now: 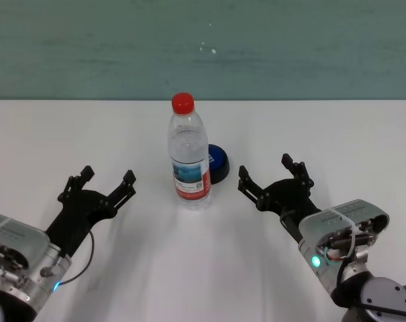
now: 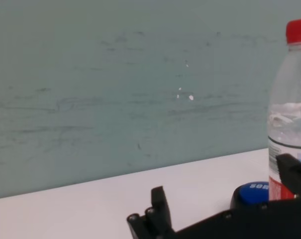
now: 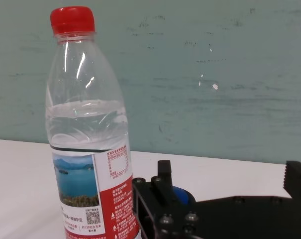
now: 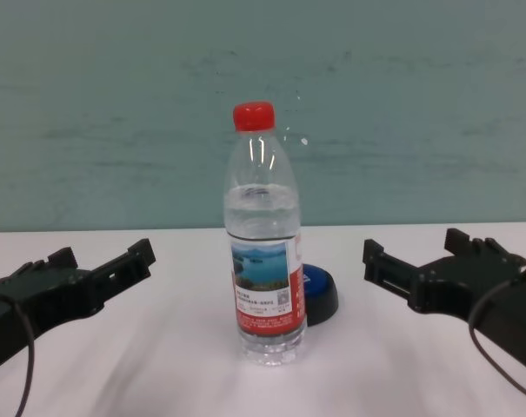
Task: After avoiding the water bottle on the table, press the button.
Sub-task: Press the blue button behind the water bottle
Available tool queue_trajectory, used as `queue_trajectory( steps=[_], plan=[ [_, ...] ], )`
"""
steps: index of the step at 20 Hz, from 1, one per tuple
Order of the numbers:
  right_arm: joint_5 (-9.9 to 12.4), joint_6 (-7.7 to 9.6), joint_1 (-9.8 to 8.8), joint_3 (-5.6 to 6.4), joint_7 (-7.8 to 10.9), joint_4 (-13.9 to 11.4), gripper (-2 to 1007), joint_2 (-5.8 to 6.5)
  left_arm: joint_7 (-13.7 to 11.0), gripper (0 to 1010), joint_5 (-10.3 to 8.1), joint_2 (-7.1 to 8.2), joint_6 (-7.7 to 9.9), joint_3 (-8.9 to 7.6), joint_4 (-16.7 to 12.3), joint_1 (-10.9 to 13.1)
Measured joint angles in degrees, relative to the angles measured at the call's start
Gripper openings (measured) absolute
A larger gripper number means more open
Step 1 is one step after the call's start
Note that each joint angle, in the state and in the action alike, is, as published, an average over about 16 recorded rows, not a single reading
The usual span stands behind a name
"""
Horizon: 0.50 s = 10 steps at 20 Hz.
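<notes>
The water bottle [image 1: 189, 157], clear with a red cap and a red-and-white lake label, stands upright in the middle of the white table [image 1: 337, 134]. The button [image 1: 219, 163], blue top on a black base, sits just behind and to the right of the bottle, partly hidden by it. My left gripper [image 1: 109, 174] is open and empty, low over the table to the left of the bottle. My right gripper [image 1: 264, 168] is open and empty to the right of the bottle, near the button. In the right wrist view the bottle [image 3: 88, 139] is close and the button [image 3: 182, 195] shows behind the fingers.
A teal wall [image 1: 203, 47] runs along the table's far edge. In the chest view the bottle [image 4: 264, 252] stands between both grippers, with the button [image 4: 322, 295] at its right foot.
</notes>
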Motion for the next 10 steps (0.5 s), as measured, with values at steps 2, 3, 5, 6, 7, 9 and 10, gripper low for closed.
queue_trajectory(
  steps=[2, 3, 5, 6, 7, 9, 10],
  plan=[
    [0.0, 0.0, 0.0, 0.0, 0.0, 0.0, 1004, 0.0, -0.1, 1010, -0.1, 0.04, -0.07, -0.01, -0.01, 0.06],
    [0.0, 0.0, 0.0, 0.0, 0.0, 0.0, 1004, 0.0, -0.16, 1010, -0.16, 0.07, -0.11, -0.02, -0.02, 0.11],
    [0.0, 0.0, 0.0, 0.0, 0.0, 0.0, 1004, 0.0, -0.31, 1010, -0.3, 0.15, -0.22, -0.03, -0.05, 0.22],
    [0.0, 0.0, 0.0, 0.0, 0.0, 0.0, 1004, 0.0, -0.39, 1010, -0.38, 0.21, -0.28, -0.05, -0.06, 0.3],
    [0.0, 0.0, 0.0, 0.0, 0.0, 0.0, 1004, 0.0, -0.49, 1010, -0.47, 0.27, -0.35, -0.06, -0.1, 0.39],
    [0.0, 0.0, 0.0, 0.0, 0.0, 0.0, 1004, 0.0, -0.71, 1010, -0.67, 0.45, -0.48, -0.08, -0.25, 0.64],
    [0.0, 0.0, 0.0, 0.0, 0.0, 0.0, 1004, 0.0, -0.83, 1010, -0.79, 0.55, -0.55, -0.09, -0.35, 0.79]
  ],
)
